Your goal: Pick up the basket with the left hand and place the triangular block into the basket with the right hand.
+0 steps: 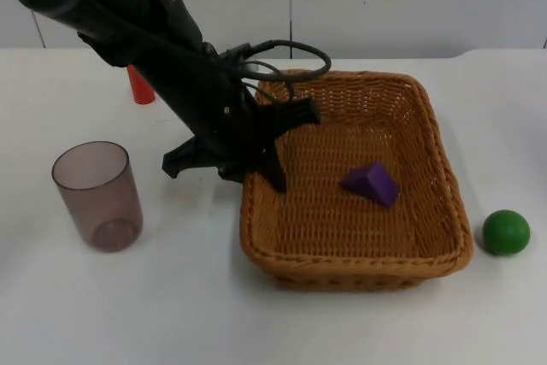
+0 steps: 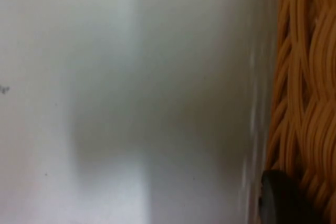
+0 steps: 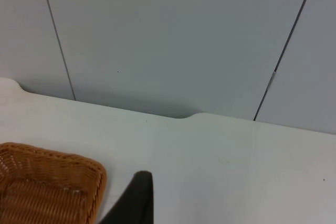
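Purple block [image 1: 372,183] inside basket [image 1: 427,117]

Left pincer [image 1: 272,168] low (fingers nearly closed); right arm waits.

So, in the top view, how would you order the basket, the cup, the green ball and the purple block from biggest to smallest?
1. Basket, by far the largest.
2. Cup.
3 and 4. Purple block and green ball look about alike, so I would not rank them.
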Motion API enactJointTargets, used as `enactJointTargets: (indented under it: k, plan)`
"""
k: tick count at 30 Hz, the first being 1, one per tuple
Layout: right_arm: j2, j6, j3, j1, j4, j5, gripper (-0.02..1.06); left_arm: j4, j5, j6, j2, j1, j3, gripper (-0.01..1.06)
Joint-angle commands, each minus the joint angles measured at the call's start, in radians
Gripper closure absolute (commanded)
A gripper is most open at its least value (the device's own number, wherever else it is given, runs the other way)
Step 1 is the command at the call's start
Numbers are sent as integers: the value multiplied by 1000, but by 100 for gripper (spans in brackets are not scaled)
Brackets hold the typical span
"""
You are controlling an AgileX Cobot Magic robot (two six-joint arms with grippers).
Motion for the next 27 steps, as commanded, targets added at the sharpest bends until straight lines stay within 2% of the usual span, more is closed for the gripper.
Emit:
enactJointTargets:
  k: [1,4,5,6,9,10,12,13,17,22,26,27]
  plan:
    - [-8,-8,3,7,-4,-2,0,-18,-8,-1,-11,0,-8,103]
    - [-8,-8,3,7,-4,1,0,-18,4,-1,-11,0,-8,90]
    - [-8,-8,3,7,-4,2,0,-18,10,-1,-11,0,-8,81]
    - [-8,-8,3,7,-4,2,0,-18,10,-1,-11,0,-8,81]
    - [-8,-12,3,7,-4,4,0,-15,11,-1,-22,0,-8,38]
    - [-8,-12,3,7,-4,4,0,-15,11,-1,-22,0,-8,38]
    - [-8,-12,3,7,-4,6,0,-5,6,-1,-40,0,-9,8]
    - [-8,-12,3,7,-4,6,0,11,4,-1,-48,0,-15,0]
    - [-8,-12,3,7,-2,6,0,67,17,-1,-73,0,-44,0]
    - [-8,-12,3,7,-2,4,0,148,96,-5,-99,0,-127,0]
    - [-8,-12,3,7,-2,4,0,421,205,-143,-131,0,-244,0]
    - [-8,-12,3,7,-2,4,0,421,205,-143,-131,0,-244,0]
